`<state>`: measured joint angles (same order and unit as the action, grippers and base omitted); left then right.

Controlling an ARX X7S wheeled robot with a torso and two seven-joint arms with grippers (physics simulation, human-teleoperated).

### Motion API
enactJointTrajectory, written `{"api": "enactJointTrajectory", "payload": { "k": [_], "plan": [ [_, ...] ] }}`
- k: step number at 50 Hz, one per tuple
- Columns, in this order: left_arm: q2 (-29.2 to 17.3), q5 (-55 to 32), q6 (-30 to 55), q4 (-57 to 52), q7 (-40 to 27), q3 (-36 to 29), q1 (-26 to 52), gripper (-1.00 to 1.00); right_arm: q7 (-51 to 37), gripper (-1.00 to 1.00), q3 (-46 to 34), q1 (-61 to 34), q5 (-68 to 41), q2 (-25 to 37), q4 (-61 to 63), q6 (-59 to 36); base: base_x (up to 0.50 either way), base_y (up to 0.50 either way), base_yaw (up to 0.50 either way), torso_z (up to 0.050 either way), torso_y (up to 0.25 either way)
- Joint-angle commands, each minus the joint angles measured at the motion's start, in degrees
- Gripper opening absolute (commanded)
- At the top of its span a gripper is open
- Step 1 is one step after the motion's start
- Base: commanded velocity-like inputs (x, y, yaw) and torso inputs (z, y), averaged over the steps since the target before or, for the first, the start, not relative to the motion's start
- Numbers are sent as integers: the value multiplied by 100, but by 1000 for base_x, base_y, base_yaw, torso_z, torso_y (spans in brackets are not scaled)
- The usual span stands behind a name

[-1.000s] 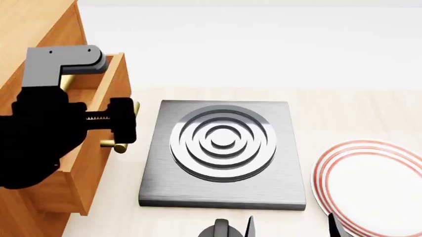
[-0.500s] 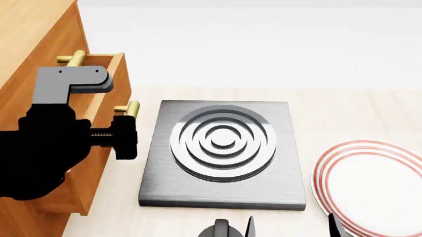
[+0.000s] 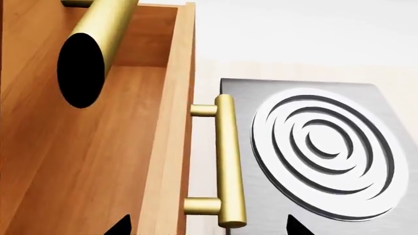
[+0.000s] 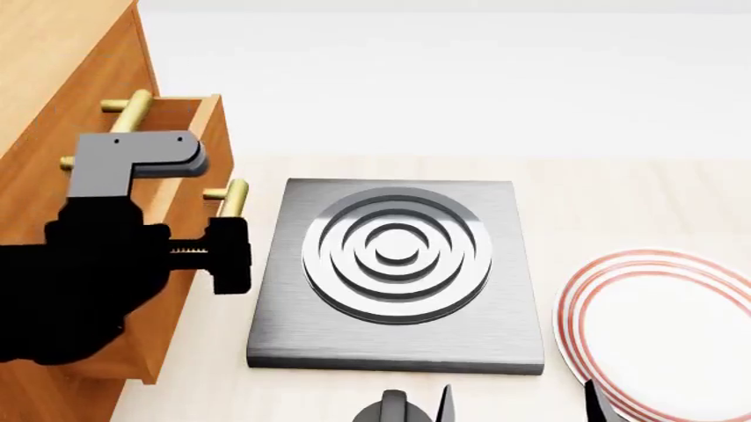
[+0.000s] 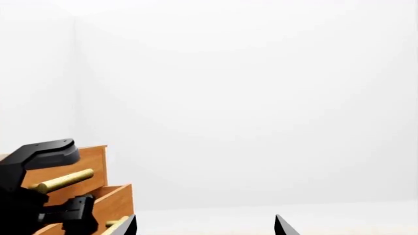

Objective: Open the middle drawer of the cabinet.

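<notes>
The orange-brown cabinet [image 4: 59, 79] stands at the left. Its middle drawer [image 4: 207, 145] is pulled out, with its brass bar handle [image 4: 235, 197] free. The top drawer's handle [image 4: 127, 109] shows above it. My left gripper [image 4: 225, 257] is open and empty, just short of the middle handle. In the left wrist view the left gripper [image 3: 205, 228] has its tips wide apart. The handle [image 3: 226, 161] lies ahead of them and the open drawer's inside [image 3: 85, 161] is beside it. My right gripper [image 4: 516, 406] is open and empty at the bottom edge.
A grey hotplate [image 4: 399, 264] with ringed burner lies right of the cabinet, close to the drawer front. A white plate [image 4: 669, 334] with red rim rings sits at the right. The right wrist view shows the cabinet [image 5: 98, 161] and a white wall.
My left gripper has come off the middle drawer's handle and drawn back toward me. The handle now shows bare. The drawer stays pulled out. The right arm has not moved.
</notes>
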<state>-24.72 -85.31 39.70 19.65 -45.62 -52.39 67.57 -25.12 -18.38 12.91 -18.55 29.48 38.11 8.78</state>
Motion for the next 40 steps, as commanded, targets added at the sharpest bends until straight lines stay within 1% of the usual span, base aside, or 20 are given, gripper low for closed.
{"api": "enactJointTrajectory", "payload": {
  "k": [1,31,40],
  "plan": [
    [112,-36,12,-23,13,-15,-11,100,-15,100,5,-1,-14,13,3,6,0,0,0,0,0],
    [338,-74,-75,-161,12,-27,-86,100,-48,100,7,-1,-35,43,-3,36,0,0,0,0,0],
    [599,-49,-101,-79,97,-79,-22,100,-64,100,23,17,-47,69,27,45,0,0,0,0,0]
  ]
}}
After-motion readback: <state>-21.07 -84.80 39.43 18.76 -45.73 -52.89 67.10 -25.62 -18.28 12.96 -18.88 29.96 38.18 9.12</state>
